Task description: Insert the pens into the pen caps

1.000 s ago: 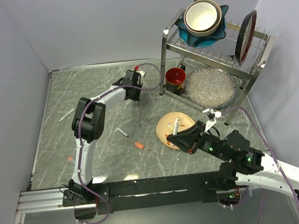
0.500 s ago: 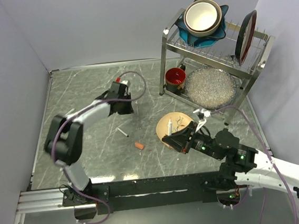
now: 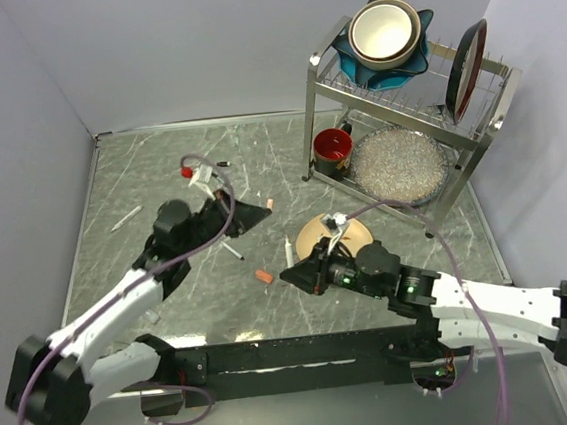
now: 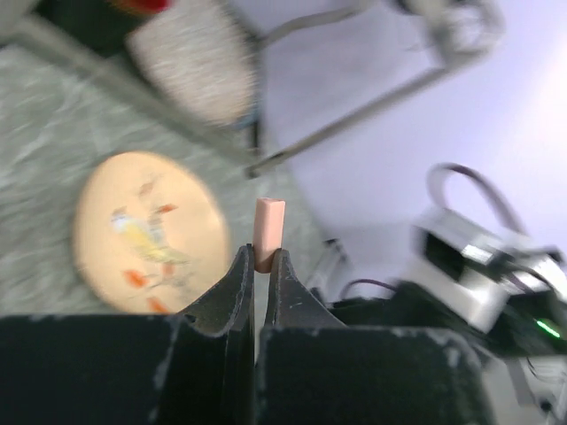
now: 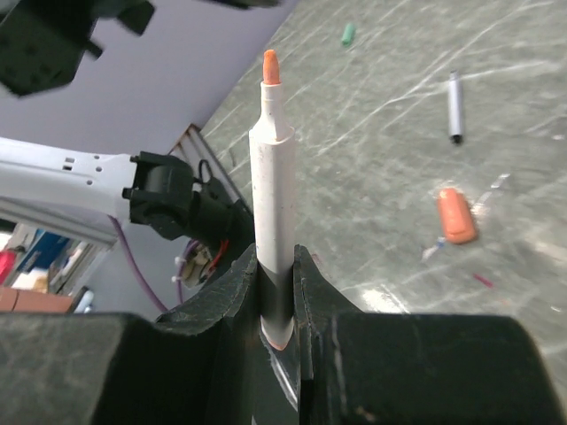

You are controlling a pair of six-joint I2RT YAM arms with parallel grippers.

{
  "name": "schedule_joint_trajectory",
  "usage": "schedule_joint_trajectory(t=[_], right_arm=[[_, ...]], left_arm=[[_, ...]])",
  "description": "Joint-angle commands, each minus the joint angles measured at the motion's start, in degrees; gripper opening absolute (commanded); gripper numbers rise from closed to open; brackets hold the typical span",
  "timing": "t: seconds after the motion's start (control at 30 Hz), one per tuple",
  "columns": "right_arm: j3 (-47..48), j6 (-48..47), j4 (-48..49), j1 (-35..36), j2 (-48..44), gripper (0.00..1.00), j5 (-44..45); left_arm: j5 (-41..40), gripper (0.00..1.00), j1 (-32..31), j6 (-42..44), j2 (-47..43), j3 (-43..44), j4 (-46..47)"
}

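Counting 3 pens.
- white pen [image 5: 273, 177], orange tip: clamped upright in right gripper [image 5: 276, 266], fingers shut on the lower barrel, tip pointing away from the wrist. Held off the table, just left of the peach plate [image 3: 318, 231].
- grey pen [image 3: 232, 250]: lying flat mid-table, untouched, left of both grippers.
- pale pen [image 3: 126, 219]: lying flat far left, near the wall.

Counting 4 caps.
- pale cap [image 4: 269, 221]: pinched by its lower end in left gripper [image 4: 260, 266], fingers closed on it, most of the cap sticking out past the tips. Held off the table, mid-scene, farther back than the right gripper and apart from it.
- orange cap [image 3: 264, 276]: lying on the table between the grey pen and the right gripper.
- green cap [image 5: 348, 34]: lying on the table, seen only from the right wrist, beyond the grey pen.
- black cap: lying on the table at the back, behind the left gripper.

Counting 1 rack [image 3: 314, 89], metal, two shelves, far right. On top: 2 bowls, cream bowl [image 3: 385, 32] nested in blue bowl [image 3: 358, 65]. At the right end: 1 dark plate [image 3: 469, 69] standing on edge. On the lower shelf: 1 glass dish [image 3: 399, 164]. Low at the left end: 1 red cup [image 3: 334, 147].

Surface: table [image 3: 158, 164], grey marble pattern with white veins, metal rail along the near edge. Room: plain pale lilac walls left, far and right.
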Motion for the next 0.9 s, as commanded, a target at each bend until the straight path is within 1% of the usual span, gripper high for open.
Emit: schedule_joint_trajectory(t=[0.0, 0.1, 0.2, 0.27, 0.53, 0.87], right_arm=[[3.6, 1.6, 10.8, 0.1, 4.7, 0.00, -4.7], [4.4, 2.3, 14.0, 0.1, 7.5, 0.00, -5.7], [5.6, 2.5, 14.5, 0.1, 9.6, 0.00, -5.3], [6.0, 2.6, 15.6, 0.1, 10.1, 0.00, -5.6], [7.9, 2.9, 15.5, 0.1, 12.8, 0.00, -5.7], [8.4, 3.0, 15.4, 0.2, 13.3, 0.00, -6.1]], left_arm=[[-1.6, 0.01, -2.6, -3.5, -9.9, -5.5, 14.0], [-2.4, 0.01, -3.0, -3.1, -13.7, -8.3, 15.7], [-3.1, 0.01, -3.4, -2.6, -15.8, -9.6, 15.7], [-3.5, 0.01, -3.5, -1.5, -16.5, -9.7, 13.7], [-2.7, 0.01, -3.9, -2.3, -18.6, -12.0, 15.7], [-3.7, 0.01, -4.1, -2.5, -21.7, -13.4, 14.3]])
